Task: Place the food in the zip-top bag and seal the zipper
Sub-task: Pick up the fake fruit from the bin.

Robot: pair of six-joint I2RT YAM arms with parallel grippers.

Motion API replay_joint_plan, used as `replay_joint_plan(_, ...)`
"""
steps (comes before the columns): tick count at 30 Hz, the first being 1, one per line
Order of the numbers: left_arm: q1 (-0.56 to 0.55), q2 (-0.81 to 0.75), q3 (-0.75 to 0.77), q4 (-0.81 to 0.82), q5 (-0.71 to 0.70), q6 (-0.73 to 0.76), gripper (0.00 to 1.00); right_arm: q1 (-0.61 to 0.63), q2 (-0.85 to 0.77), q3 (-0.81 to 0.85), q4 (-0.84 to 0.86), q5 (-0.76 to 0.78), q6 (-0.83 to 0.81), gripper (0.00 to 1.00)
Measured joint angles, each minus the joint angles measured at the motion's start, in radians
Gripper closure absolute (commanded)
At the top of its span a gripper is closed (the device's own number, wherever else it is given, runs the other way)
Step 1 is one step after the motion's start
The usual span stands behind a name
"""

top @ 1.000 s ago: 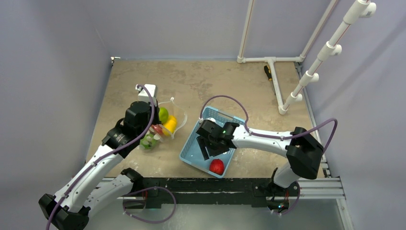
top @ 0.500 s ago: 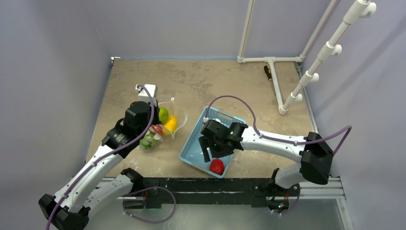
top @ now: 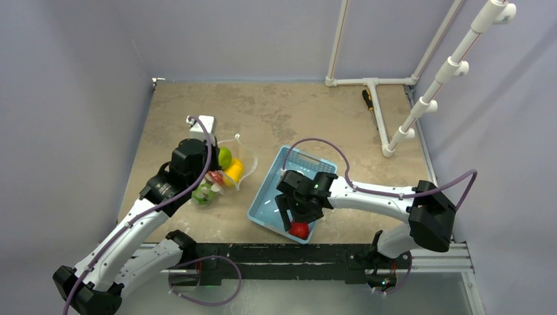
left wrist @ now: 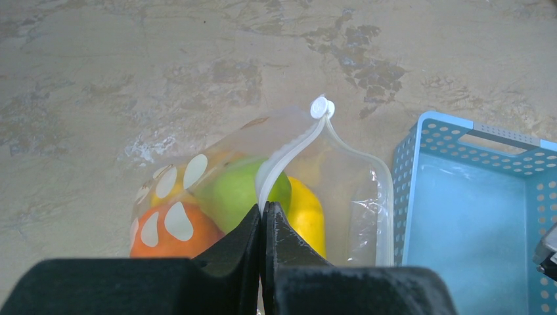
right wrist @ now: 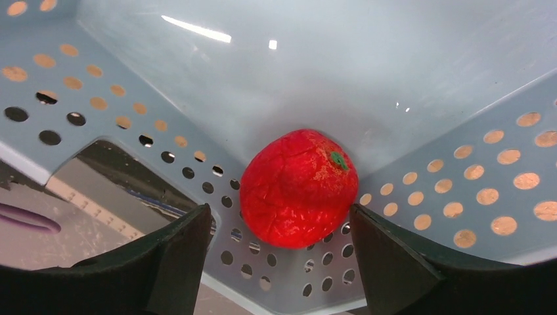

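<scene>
Pinching the zipper between fully closed fingers, the left gripper grips the mouth edge of the zip-top bag on the left half of the table. A white slider tab sits at the strip's far end, and the mouth gapes toward the basket. Through the dotted plastic the wrist camera shows three fruits packed together: one orange fruit, one green fruit, one yellow fruit. The overhead view hints at more lower down, half under the arm, so the full count is unclear.

Just beside the bag comes the light-blue basket. It holds a single red fruit, tucked into the near corner against the perforated walls. The right gripper is down inside, jaws wide apart, one finger either side of that fruit and clamped on nothing.

Far right: one white pipe frame, with one dark tool lying beside it.
</scene>
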Motion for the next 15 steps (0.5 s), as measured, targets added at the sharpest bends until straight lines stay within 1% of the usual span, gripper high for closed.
replay_joint_plan(6,0.0,0.0,0.0,0.0,0.0,0.0,1.0,0.006,0.048,-0.002,0.0,0.0,-0.008,0.21)
replay_joint_plan(9,0.0,0.0,0.0,0.0,0.0,0.0,1.0,0.008,0.069,-0.002,0.004,0.003,-0.01,0.23)
replay_joint_plan(12,0.0,0.0,0.0,0.0,0.0,0.0,1.0,0.011,0.085,-0.002,0.005,0.008,-0.011,0.3)
replay_joint_plan(14,0.0,0.0,0.0,0.0,0.0,0.0,1.0,0.015,0.092,-0.002,0.005,0.012,-0.014,0.39)
replay_joint_plan(15,0.0,0.0,0.0,0.0,0.0,0.0,1.0,0.016,0.092,-0.001,0.004,0.013,-0.016,0.47)
